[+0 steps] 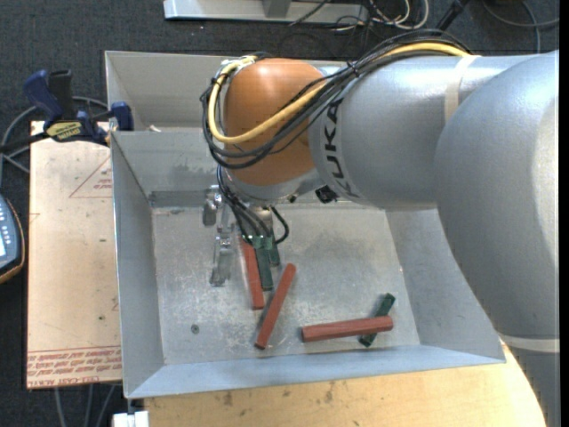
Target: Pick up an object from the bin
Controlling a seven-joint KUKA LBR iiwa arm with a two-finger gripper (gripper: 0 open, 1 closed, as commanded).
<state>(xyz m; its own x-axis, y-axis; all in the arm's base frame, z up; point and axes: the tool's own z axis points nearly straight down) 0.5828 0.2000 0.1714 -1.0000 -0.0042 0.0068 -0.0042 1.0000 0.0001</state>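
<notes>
Claw [229, 254] sits low near the bin's [185, 314] middle, a red stick [252, 279] just beside it; its spread I cannot tell.

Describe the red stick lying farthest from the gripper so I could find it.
Look into the grey bin, at the floor's corner nearest the view's bottom right. A red stick lies there almost level along the front wall. The two other red sticks slant by the gripper; this one lies apart, a dark green stick crossing its right end.

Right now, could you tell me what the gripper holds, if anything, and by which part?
Cannot be told; the gripper is down at the upper end of a thin red stick.
</notes>
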